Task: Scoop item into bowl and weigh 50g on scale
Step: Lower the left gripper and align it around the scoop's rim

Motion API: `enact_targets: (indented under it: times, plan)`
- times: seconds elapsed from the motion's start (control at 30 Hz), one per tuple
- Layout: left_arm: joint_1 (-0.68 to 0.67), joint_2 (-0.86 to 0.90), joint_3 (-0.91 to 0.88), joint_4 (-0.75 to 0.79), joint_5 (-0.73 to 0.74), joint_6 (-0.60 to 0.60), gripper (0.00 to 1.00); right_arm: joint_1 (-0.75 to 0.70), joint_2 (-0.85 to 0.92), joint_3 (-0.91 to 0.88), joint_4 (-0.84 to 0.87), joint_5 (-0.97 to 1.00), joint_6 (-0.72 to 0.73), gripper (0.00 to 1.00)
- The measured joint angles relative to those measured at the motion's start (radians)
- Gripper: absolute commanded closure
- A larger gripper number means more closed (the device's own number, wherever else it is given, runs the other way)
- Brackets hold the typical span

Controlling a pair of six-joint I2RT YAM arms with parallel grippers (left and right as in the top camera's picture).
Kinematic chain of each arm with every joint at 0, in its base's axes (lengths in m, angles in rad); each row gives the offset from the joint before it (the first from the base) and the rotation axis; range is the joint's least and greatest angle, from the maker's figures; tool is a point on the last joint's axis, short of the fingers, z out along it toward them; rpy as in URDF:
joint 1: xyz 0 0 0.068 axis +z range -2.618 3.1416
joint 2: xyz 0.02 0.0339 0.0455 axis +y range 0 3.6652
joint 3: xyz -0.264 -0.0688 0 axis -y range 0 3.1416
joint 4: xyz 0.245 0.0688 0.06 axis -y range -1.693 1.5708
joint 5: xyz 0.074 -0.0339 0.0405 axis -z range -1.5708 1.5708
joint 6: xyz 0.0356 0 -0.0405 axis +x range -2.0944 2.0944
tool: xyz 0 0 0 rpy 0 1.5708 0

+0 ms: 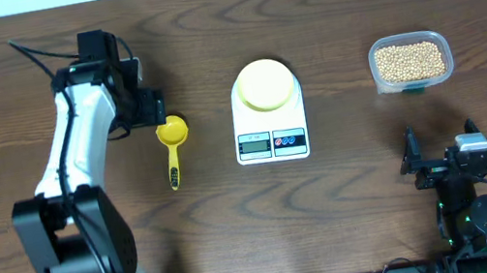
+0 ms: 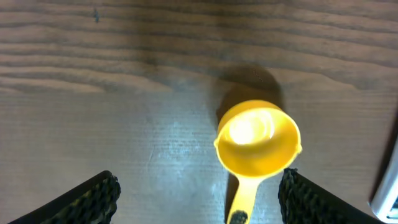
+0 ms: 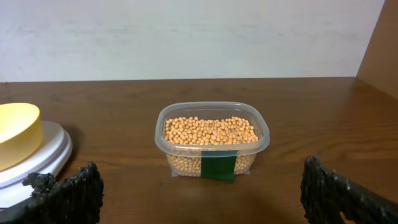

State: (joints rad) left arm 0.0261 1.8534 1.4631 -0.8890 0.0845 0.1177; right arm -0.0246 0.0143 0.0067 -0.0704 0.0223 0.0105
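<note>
since the yellow measuring scoop (image 1: 171,138) lies untouched on the worktop (image 1: 353,207), the step in hand looks like the first one: picking it up. the left tool (image 1: 153,107) hovers beside the scoop's cup, jaws spread wide and holding nothing. the right tool (image 1: 441,156) sits near the robot's base, equally wide and empty. the soybeans (image 1: 408,59) fill a clear tub (image 1: 449,67) at the right, well apart from the scoop. the pale yellow bowl (image 1: 265,84) stands on the white scale (image 1: 270,127) between them. next, the left tool likely needs to drop and close across the handle. the left wrist view shows the cup empty. the right wrist view shows the tub's green label (image 3: 219,167). only overhead shows the scale's display, too small to read.
</note>
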Motion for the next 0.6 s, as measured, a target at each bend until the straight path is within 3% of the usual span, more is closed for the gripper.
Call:
enact_targets:
  times: [0.6]
  plan:
    - [0.0,0.016,0.002,0.072,0.0,0.014,0.16,0.0,0.0,0.0,0.0,0.0,0.0,0.01]
